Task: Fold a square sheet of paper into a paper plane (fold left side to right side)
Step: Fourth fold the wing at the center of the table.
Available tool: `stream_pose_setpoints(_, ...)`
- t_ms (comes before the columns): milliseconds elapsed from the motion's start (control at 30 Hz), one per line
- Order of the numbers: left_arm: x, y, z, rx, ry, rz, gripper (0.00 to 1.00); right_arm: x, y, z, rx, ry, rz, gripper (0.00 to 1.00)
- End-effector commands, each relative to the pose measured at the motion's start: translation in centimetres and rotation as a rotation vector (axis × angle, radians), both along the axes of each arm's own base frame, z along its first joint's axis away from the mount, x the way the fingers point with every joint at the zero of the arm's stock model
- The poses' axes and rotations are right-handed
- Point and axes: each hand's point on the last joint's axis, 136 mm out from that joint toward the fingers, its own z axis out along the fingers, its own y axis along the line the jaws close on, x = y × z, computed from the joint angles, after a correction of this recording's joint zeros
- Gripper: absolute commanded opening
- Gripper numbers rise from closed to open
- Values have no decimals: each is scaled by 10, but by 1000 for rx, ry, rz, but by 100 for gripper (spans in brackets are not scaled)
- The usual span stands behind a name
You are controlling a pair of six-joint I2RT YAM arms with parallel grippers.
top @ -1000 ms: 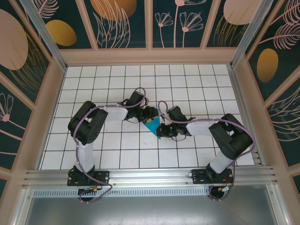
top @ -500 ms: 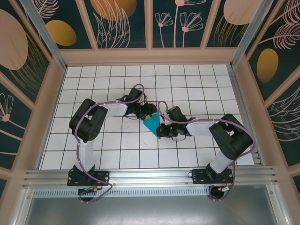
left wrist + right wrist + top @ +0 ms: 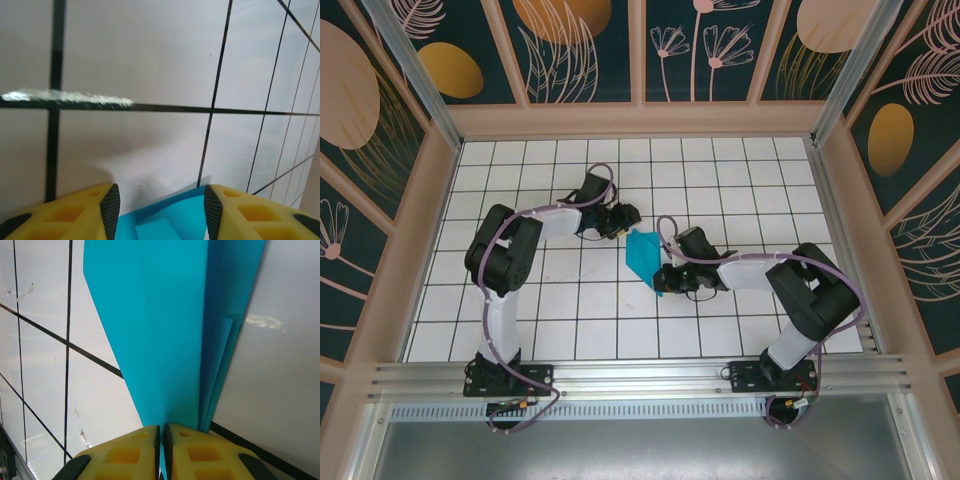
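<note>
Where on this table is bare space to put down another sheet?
Free: the table rows by the far wall, and the near tiles between the arm bases. Crowded: the centre, around the left gripper, right gripper and paper.

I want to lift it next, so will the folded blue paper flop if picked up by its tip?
Probably little: the folded paper shows stacked layers and a lengthwise crease, which should stiffen it. It looks thin, so likely light and crushable. The right gripper, shut on its narrow end, seems to hold without slipping.
</note>
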Motion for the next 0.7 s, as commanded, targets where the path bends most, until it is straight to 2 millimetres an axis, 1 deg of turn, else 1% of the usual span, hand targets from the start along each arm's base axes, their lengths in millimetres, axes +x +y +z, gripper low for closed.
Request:
stream_pose_setpoints(0,8,8,39,27,-100,-6,51,-46,-36,-44,-184,180,3,16)
stream_pose_setpoints(100,-3,15,63,17,-143,-6,51,-42,-35,-44,-182,171,-8,15)
stream_pose_setpoints(167,-20,18,70,-3,-147,-16,51,-41,-35,-45,-181,165,-10,15)
stream_pose_setpoints(233,-39,15,72,-21,-138,-38,50,-41,-36,-46,-187,164,-13,15)
stream_pose_setpoints(300,-63,7,61,-43,-101,-68,50,-40,-36,-47,-190,163,-15,15)
stream_pose_setpoints(333,-75,1,65,-74,-99,-80,50,-40,-36,-47,-190,163,-16,15)
stream_pose_setpoints(367,-86,-5,61,-92,-80,-92,49,-40,-36,-47,-192,162,-17,15)
stream_pose_setpoints(433,-104,-23,54,-125,-53,-122,49,-40,-37,-48,-194,160,-19,15)
stream_pose_setpoints(500,-114,-38,53,-153,-33,-137,49,-40,-38,-48,-198,158,-22,15)
stream_pose_setpoints(533,-118,-44,41,-156,-1,-137,48,-39,-38,-48,-199,155,-23,14)
stream_pose_setpoints(600,-120,-53,37,-177,7,-128,45,-38,-38,-48,-200,152,-25,13)
stream_pose_setpoints(667,-120,-57,32,-181,23,-117,43,-38,-38,-48,-199,150,-25,13)
